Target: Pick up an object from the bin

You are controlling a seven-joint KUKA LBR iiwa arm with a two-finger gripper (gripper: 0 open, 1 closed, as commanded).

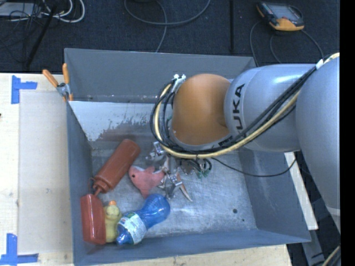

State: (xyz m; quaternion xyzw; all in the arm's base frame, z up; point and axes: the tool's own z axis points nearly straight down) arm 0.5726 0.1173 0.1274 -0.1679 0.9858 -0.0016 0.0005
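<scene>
Gripper (175, 186) is low in the bin (249, 204), close to the floor, just right of a flat pink thing (143, 179) of irregular shape that lies mid-floor. It looks to touch or nearly touch that thing's right edge. Cannot tell how far the gripper is open, since the orange wrist cover (199, 107) and cables (161, 121) hang over it. Nothing seen held. A labelled blue bottle (145, 216) lies just below the gripper, upper end toward the pink thing. A brown-red bottle (116, 164) slants just left of the pink thing. A red block (92, 219) and a small yellow figure (112, 219) sit packed in the lower left corner against the blue bottle. Risks, as judged: the gripper sits at the pink thing's edge rather than over it, so a close may pinch only the rim and lose it on the lift, or shove it left into the brown-red bottle. The flat, low shape gives little to bite on, so scraping the floor seems likely. The blue bottle's rounded end is near enough to be caught instead, or nudged into a roll.
</scene>
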